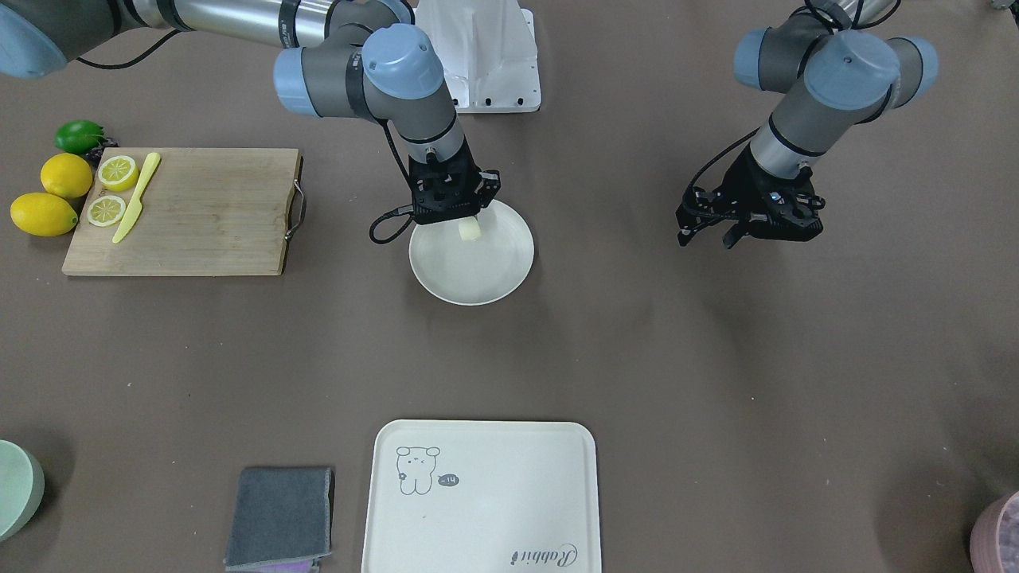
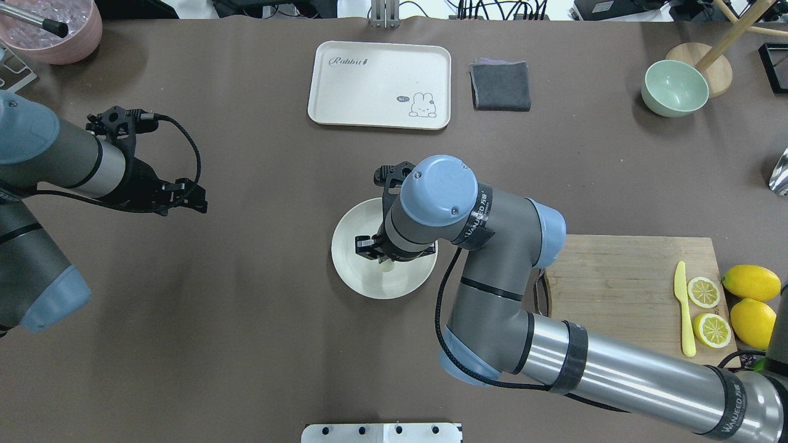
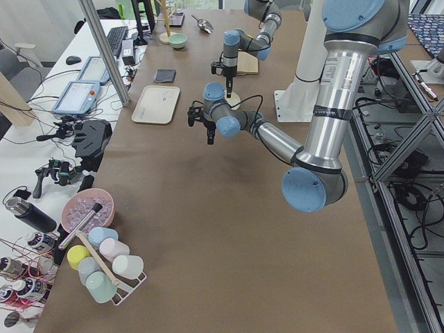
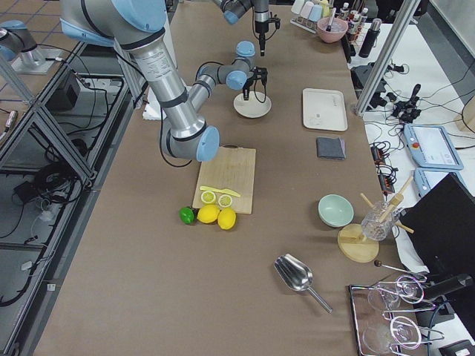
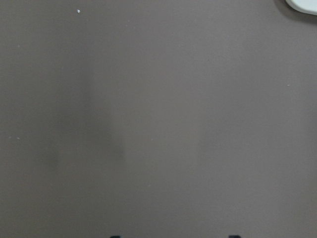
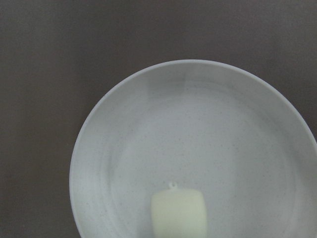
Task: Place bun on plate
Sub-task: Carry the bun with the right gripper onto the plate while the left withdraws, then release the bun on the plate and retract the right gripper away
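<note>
The bun, a small pale cream lump, sits low over the round off-white plate at its robot-side part. My right gripper points down at the plate and is opening at the bun. From overhead, only a sliver of the bun shows under the wrist, above the plate. In the right wrist view the bun fills the bottom centre over the plate; whether it touches the plate I cannot tell. My left gripper hangs open over bare table, far from the plate.
A wooden cutting board holds two lemon halves and a yellow knife, with whole lemons and a lime beside it. A cream tray and a grey cloth lie on the operators' side. A green bowl stands farther off.
</note>
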`<act>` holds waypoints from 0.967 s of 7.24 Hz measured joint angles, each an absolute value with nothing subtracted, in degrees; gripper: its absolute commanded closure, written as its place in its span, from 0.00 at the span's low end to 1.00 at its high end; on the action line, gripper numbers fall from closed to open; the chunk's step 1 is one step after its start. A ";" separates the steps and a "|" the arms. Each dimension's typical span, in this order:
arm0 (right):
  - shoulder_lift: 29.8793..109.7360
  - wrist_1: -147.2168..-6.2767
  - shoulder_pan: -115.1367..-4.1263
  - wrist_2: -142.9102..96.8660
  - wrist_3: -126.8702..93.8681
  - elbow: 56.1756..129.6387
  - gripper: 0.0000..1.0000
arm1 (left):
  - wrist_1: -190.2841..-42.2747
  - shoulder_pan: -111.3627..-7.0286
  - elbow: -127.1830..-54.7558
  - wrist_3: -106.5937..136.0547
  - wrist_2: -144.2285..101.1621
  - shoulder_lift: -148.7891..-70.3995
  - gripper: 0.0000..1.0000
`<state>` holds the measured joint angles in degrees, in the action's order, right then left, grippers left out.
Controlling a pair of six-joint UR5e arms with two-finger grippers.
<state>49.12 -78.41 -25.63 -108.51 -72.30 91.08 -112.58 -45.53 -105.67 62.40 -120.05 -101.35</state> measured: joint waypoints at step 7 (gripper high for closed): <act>48.58 -77.15 -25.44 -106.26 -75.40 87.08 0.00 | -112.59 -45.06 -104.73 62.24 -119.87 -102.34 0.18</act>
